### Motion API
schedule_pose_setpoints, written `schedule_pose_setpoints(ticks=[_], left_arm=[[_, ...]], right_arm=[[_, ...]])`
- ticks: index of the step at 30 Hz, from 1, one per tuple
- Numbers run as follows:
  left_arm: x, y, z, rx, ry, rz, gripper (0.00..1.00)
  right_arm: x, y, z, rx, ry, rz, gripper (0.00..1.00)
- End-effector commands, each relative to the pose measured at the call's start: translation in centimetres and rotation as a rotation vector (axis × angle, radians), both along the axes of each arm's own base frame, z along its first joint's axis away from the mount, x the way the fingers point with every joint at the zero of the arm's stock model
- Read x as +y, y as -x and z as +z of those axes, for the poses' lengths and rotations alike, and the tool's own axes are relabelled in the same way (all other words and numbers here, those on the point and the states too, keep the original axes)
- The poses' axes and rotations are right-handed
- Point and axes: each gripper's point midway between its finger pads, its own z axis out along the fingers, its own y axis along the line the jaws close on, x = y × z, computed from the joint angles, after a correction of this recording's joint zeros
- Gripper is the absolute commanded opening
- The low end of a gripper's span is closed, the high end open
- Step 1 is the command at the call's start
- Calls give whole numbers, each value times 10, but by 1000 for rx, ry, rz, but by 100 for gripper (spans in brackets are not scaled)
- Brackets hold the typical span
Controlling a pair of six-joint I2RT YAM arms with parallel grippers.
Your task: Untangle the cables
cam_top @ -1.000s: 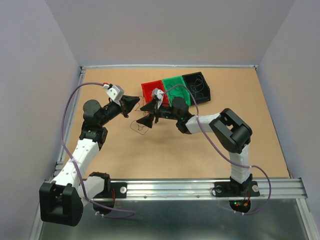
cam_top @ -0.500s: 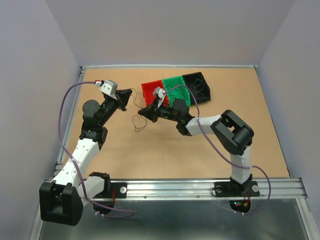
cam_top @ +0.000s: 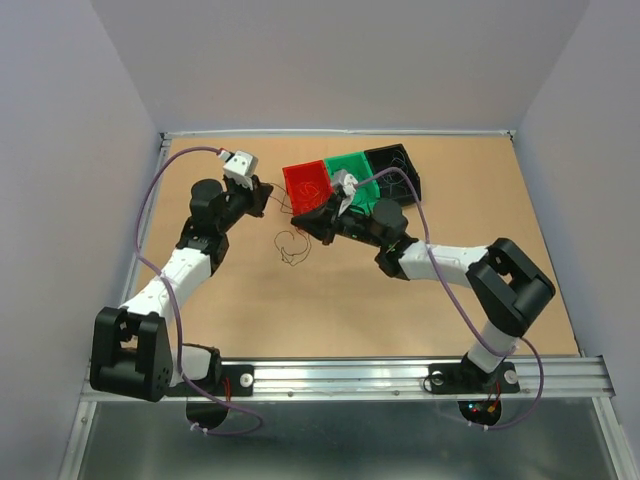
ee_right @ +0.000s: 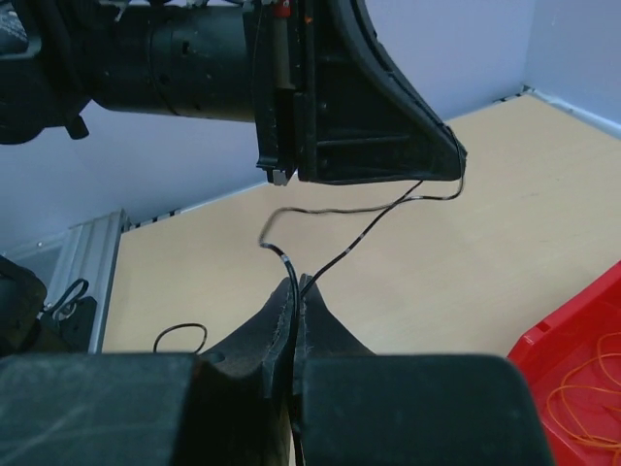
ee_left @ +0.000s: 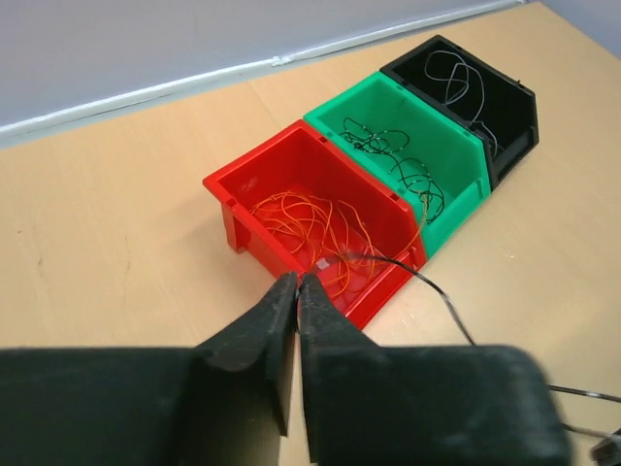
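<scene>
A thin black cable (ee_right: pixel 330 208) hangs in the air between my two grippers. My right gripper (ee_right: pixel 296 286) is shut on it, with the wire running down between the fingers. My left gripper (ee_left: pixel 297 282) pinches its other end at the fingertips, just in front of the red bin (ee_left: pixel 247 228); from there the black cable (ee_left: pixel 441 294) trails off to the right. In the top view the left gripper (cam_top: pixel 268 196) and right gripper (cam_top: pixel 303 221) are close together, with the loose tail of the black cable dangling just below them.
Three bins stand in a row at the back: the red bin (cam_top: pixel 307 185) holds orange wires (ee_left: pixel 310 218), the green bin (ee_left: pixel 456 209) dark wires, the black bin (ee_left: pixel 514 126) light grey wires. A loose wire loop (ee_right: pixel 181 324) hangs from my right gripper.
My right gripper was open a second ago and has shut on the black cable, shifting slightly right and back. The left arm has swung back toward the red bin. The cable's loose tail has shifted slightly right.
</scene>
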Motion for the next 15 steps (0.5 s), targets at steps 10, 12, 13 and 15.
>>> schedule_pose_setpoints(ticks=[10, 12, 13, 15], left_arm=[[61, -34, 32, -144, -117, 305, 22], [66, -37, 31, -140, -127, 335, 23], [65, -38, 30, -139, -128, 332, 24], [61, -37, 27, -132, -128, 306, 24]], right_arm=[[-31, 28, 40, -27, 1, 21, 1], [-40, 23, 42, -23, -2, -37, 0], [-43, 23, 45, -27, -8, -46, 0], [-48, 17, 51, -23, -24, -77, 0]])
